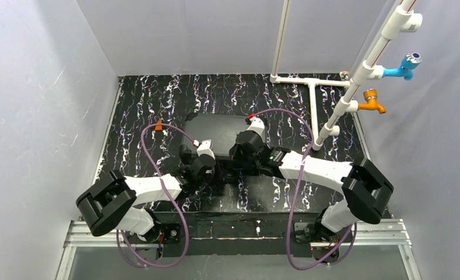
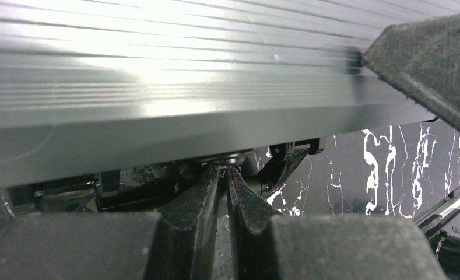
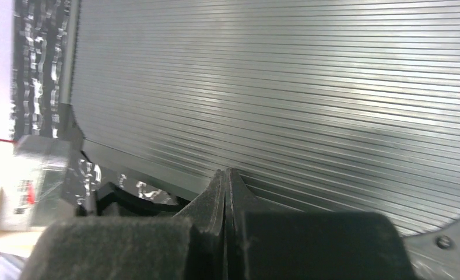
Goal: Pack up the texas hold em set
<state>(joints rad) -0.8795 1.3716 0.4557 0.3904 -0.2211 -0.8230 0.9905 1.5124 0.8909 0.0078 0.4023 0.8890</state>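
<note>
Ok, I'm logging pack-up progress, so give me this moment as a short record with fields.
case: centre of table, lid looks down from above, ribbed grey top
contents: none visible
left tool: shut, at case's near edge
right tool: shut, at case's near edge
latches: cannot tell

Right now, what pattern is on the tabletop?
The tabletop is black with white marble-like streaks; top view.

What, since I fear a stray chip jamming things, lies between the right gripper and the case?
Nothing shows there: in the right wrist view the shut right gripper reaches right up to the ribbed case.
</note>
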